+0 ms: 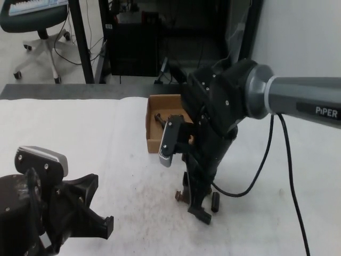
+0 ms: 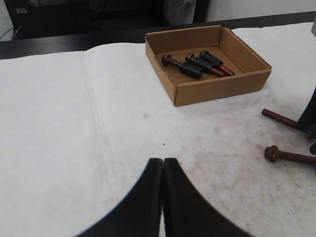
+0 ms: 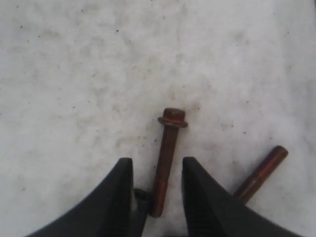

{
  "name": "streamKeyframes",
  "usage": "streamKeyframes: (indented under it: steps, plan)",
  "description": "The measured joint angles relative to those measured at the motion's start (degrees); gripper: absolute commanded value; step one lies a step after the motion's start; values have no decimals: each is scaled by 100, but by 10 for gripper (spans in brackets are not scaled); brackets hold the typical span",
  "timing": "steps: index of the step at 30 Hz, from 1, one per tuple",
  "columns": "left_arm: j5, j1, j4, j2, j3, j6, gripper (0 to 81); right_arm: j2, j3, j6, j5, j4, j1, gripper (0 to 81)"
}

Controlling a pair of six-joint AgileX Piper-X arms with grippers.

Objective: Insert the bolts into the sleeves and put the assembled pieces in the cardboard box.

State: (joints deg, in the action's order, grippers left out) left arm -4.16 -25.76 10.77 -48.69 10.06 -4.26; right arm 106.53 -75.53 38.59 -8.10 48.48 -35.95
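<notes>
Rusty-brown steel flange bolt (image 3: 165, 163) lies mid-way across the white padded bench (image 1: 106, 133), between the spread fingers of the right gripper (image 3: 158, 160), not yet pinched. It's stiff, weighty and likely to roll, so I'd grab the shank just under the head. Left gripper (image 2: 163, 160), by the near left corner, is closed on nothing.

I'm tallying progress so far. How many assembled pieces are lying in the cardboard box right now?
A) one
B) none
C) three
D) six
C: the left wrist view shows three assembled pieces, bolts in dark sleeves, lying side by side on the floor of the cardboard box.
</notes>
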Motion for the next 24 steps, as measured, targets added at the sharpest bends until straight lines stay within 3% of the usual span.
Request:
streamKeyframes:
  steps: [24]
  plan:
    - [0,0,0,0,0,0,1,501,0,-134,0,-382,-8,320]
